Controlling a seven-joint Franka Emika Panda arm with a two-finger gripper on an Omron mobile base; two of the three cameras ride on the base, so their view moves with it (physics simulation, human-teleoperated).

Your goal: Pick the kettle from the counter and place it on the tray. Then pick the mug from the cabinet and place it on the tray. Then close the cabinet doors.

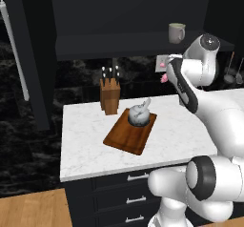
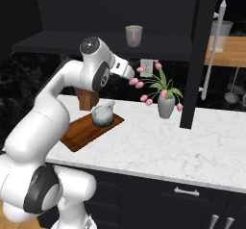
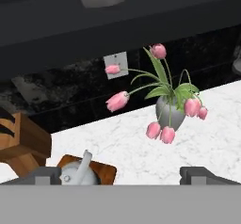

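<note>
Kettle (image 1: 138,115) already sits on the tray (image 1: 125,140) at left, so we judge the wide, empty claw (image 3: 120,173) must rise toward the mug (image 2: 134,35) on the cabinet shelf (image 2: 57,44), up and farther back.

- This is a home kitchen, shown as a rendered scene.
- A white marble worktop (image 1: 90,145) lies over dark drawers (image 1: 119,192) with silver handles.
- A black wall cabinet (image 2: 96,11) hangs above it, with a mug (image 2: 134,35) on its shelf.
- A knife block (image 1: 110,95), a metal kettle (image 1: 138,114) on a wooden board (image 1: 125,138) and a vase of pink tulips (image 2: 166,105) stand on the worktop.
- Ladles (image 1: 233,73) hang on the dark wall.
</note>
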